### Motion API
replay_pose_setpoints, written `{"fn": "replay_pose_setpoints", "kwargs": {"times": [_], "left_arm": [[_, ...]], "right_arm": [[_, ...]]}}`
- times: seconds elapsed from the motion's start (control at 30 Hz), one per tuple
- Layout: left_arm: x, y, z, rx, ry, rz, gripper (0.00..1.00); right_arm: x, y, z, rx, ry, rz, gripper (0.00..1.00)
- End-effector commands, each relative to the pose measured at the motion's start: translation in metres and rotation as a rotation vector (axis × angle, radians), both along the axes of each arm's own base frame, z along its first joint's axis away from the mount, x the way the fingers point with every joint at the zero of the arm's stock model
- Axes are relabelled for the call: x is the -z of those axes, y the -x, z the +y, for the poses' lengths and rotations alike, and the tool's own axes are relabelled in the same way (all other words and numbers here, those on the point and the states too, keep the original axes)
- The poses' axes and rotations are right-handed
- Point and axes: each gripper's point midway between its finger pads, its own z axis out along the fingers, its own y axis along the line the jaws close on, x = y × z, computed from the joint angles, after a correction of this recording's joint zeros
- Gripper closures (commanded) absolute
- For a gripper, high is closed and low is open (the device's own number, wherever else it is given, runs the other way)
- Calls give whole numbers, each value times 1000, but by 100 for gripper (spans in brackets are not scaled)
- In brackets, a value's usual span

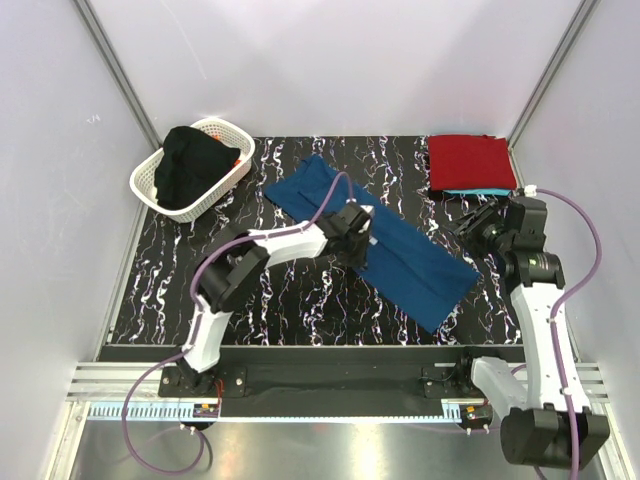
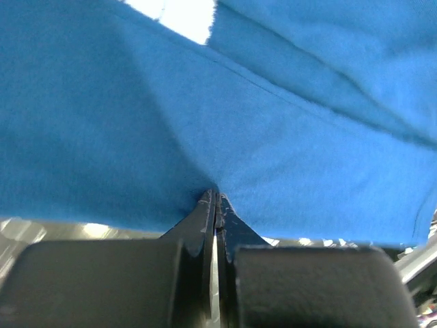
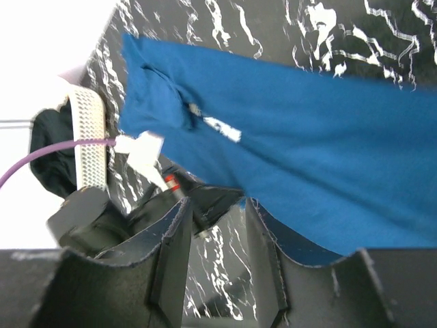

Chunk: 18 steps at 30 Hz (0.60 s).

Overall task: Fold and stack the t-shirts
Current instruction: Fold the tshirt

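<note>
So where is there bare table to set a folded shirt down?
Bare: the back patch between the blue t-shirt and the folded red shirt; the left side in front of the white lattice basket. Crowded: mid-table, under that t-shirt.

top looks down; wrists seemingly near blue shirt (image 1: 400,255)

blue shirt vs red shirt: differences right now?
The blue shirt lies as a long diagonal strip; the red shirt is a compact folded square at the back right. The blue is pinched by the left gripper; the red sits untouched on a turquoise shirt. Both plain cloth.
</note>
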Motion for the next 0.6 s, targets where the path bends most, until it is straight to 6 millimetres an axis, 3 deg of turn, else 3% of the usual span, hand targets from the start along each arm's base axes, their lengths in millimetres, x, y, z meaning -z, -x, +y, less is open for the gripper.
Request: {"fn": "replay_pose_setpoints", "kwargs": {"times": [0.0,0.1,0.17,0.2,0.23,0.3,0.47,0.5,0.57], "left_arm": [[20,9,67,-69,-196,11,100],[28,14,114,-141,-244,48,100],[16,14,129,-165,-235,29,100],[20,18,146,-188,-253,45,100],[7,17,150,-200,-232,25,100],[0,17,166,-236,-225,22,100],[-61,-18,171,-278,-123,-108,96],[-78,-39,176,-313,-106,-143,96],[-79,-61,187,-360,-137,-157,98]], "right_arm": [[10,-6,9,-77,-20,37,56],[25,-10,12,-110,-20,92,56],[34,-9,12,-120,-19,118,56],[37,-9,13,-123,-25,128,56],[40,-9,14,-124,-26,133,56],[43,-9,15,-126,-36,134,56],[50,-12,16,-132,-46,128,56],[51,-13,18,-137,-56,128,56],[53,-16,20,-142,-69,120,56]]}}
